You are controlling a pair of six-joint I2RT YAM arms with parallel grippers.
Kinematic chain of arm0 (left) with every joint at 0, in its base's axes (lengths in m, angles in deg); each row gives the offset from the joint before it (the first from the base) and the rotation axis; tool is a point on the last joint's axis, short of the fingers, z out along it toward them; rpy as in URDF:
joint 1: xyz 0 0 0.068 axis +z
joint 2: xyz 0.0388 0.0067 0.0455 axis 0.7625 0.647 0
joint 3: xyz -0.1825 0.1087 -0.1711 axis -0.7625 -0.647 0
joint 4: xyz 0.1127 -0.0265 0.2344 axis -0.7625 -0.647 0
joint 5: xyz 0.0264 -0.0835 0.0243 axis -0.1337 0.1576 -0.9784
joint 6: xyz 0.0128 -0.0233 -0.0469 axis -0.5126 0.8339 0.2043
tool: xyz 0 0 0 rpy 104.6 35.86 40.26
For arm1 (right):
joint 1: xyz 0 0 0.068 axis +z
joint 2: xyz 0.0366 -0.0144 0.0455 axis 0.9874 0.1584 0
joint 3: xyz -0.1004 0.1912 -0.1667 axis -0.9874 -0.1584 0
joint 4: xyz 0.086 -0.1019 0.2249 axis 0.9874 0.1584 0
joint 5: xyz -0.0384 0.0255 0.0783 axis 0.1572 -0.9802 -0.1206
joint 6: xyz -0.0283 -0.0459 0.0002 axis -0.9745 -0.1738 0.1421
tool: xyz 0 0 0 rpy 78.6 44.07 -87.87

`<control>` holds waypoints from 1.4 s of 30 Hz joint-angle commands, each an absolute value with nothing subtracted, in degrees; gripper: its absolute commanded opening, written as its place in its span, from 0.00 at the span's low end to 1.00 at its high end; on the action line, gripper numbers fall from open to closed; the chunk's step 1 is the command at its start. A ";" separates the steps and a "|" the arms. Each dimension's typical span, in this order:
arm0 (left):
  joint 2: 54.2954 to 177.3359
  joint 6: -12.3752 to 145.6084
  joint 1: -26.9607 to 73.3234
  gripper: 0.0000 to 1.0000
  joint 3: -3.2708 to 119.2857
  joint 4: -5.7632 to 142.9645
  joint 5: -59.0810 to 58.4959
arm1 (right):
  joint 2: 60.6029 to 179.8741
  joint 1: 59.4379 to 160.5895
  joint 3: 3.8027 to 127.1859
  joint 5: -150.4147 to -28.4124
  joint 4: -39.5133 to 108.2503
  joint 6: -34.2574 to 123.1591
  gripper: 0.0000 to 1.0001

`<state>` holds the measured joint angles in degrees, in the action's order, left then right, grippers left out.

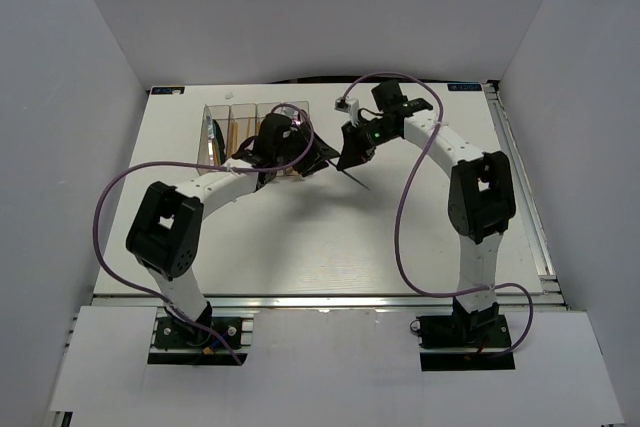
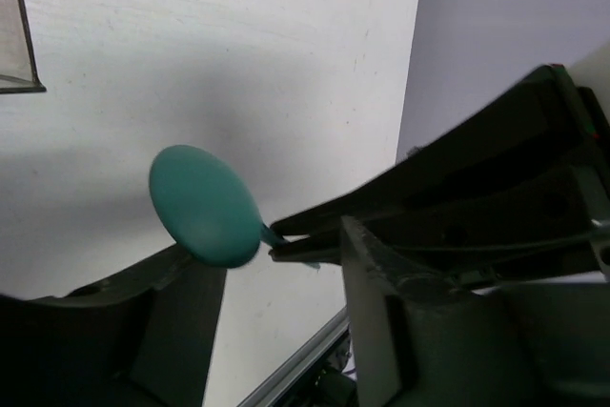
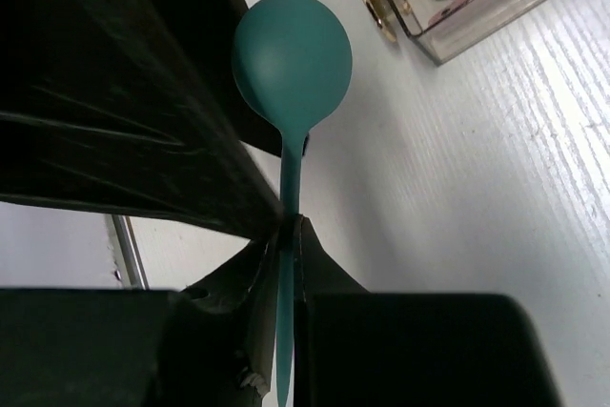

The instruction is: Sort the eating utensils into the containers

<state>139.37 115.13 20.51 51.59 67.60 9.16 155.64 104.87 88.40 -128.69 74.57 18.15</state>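
Right hand (image 3: 289,226): closed on the handle of the teal spoon (image 3: 291,54), whose bowl is carried beyond the fingertips, above the tabletop (image 1: 300,247).
Left hand (image 1: 310,155): fingers are seen apart, just beside the bowl; no grip is shown.
Containers (image 3: 496,7): near, ahead of the right hand and to one side.
Risk: the thin handle could be twisted or dropped if the hands are brought together off-line, or if it is released before a second grip is made.

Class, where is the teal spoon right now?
The teal spoon is clamped by its handle in the right claw, bowl pointing outward, held above the table just right of the containers.
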 commanded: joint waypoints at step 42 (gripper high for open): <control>170.66 76.40 33.16 0.00 111.69 29.50 -4.60 | 139.27 95.39 72.83 -129.50 67.26 9.78 0.89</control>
